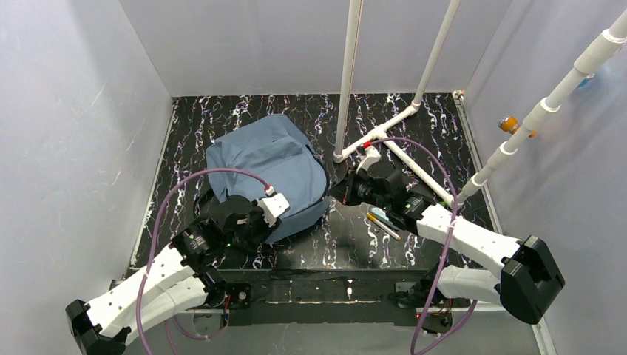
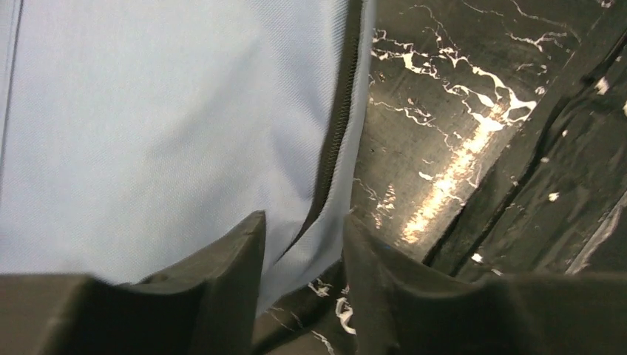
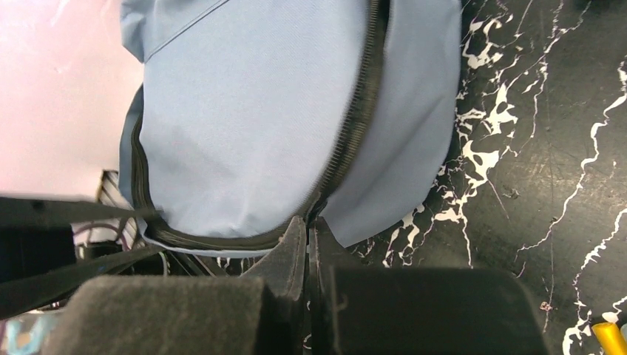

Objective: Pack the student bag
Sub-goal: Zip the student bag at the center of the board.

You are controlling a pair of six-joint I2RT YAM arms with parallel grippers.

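Twin arms in white shells, black at every joint: my left arm [image 1: 159, 285] and my right arm [image 1: 458, 233]. A purple cable [image 1: 159, 222] arcs off the left one, and a second purple cable [image 1: 442, 266] runs along the right. A bulky black housing [image 1: 529, 277] caps my right elbow. A small white camera box [image 1: 275, 203] sits at my left wrist. Up close, my left gripper [image 2: 303, 222] ends in two dark, matte, wedge-shaped fingers [image 2: 222, 281]. My right gripper [image 3: 309, 225] carries the same charcoal fingers [image 3: 285, 259], broad at the back and tapering to thin tips.
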